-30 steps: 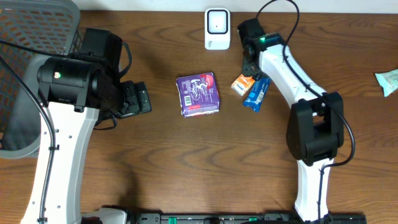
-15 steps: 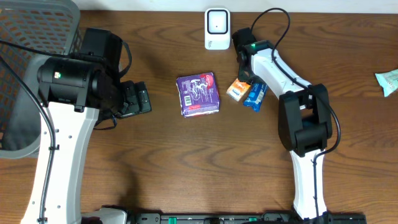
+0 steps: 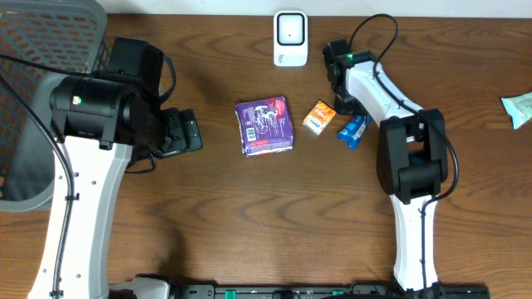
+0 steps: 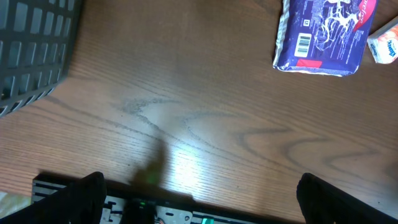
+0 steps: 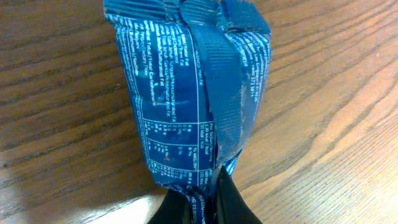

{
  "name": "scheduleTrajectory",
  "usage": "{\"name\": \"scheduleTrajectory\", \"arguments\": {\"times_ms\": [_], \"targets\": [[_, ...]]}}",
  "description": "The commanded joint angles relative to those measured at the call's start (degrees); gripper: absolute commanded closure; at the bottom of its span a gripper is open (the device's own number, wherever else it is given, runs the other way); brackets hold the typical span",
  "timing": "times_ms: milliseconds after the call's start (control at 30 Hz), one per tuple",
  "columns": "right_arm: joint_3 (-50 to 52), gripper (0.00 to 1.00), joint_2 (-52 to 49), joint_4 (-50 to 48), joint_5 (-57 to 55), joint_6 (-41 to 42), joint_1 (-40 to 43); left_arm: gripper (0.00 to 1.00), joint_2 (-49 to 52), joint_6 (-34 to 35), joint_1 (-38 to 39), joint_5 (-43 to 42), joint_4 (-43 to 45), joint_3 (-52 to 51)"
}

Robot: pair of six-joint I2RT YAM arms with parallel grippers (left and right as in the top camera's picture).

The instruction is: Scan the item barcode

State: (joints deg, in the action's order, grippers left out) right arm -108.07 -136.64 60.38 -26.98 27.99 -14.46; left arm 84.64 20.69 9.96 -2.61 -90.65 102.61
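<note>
**Grip on blue packet just made**

Change: right gripper, half open above the two small packets a second ago, is now closed tight on one crimped end of the blue packet.

Position: blue packet, then touching the orange packet, now lies just apart from it on the table, on the side away from the purple packet.

Meaning: pick-up looks begun. The lift and carry to the scanner at the far edge are not yet done.

Left gripper: fingers spread wide, holding nothing.

Appearance: glossy blue foil wrapper, creased, back seam facing up. White small print and a ruled table of figures. No barcode shows on this face, so it will probably need turning before the scan.
</note>
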Motion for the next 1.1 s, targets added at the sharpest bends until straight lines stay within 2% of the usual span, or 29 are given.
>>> {"name": "scheduleTrajectory", "arguments": {"times_ms": [0, 233, 467, 533, 767, 900, 1067], "targets": [[0.6, 0.99, -3.8, 0.3, 12.0, -3.0, 1.4, 0.02, 0.3, -0.7, -0.1, 0.7, -0.2, 0.0], [-4.3, 0.99, 1.0, -1.0, 35.0, -10.7, 5.3, 0.02, 0.3, -0.7, -0.1, 0.7, -0.2, 0.0], [-4.9, 0.99, 3.5, -2.5, 68.1, -19.1, 13.2, 0.02, 0.3, -0.7, -0.1, 0.7, -0.2, 0.0], [-4.2, 0.99, 3.3, -2.5, 73.9, -21.5, 15.1, 0.02, 0.3, -0.7, -0.1, 0.7, -0.2, 0.0], [3.0, 0.99, 3.3, -6.9, 84.6, -23.4, 21.8, 0.02, 0.3, -0.7, -0.1, 0.7, -0.2, 0.0], [9.9, 0.98, 3.3, -8.8, 82.1, -22.5, 25.7, 0.02, 0.3, -0.7, -0.1, 0.7, -0.2, 0.0], [10.7, 0.57, 3.6, -3.5, 62.5, -21.2, 29.9, 0.02, 0.3, -0.7, -0.1, 0.7, -0.2, 0.0]]}}
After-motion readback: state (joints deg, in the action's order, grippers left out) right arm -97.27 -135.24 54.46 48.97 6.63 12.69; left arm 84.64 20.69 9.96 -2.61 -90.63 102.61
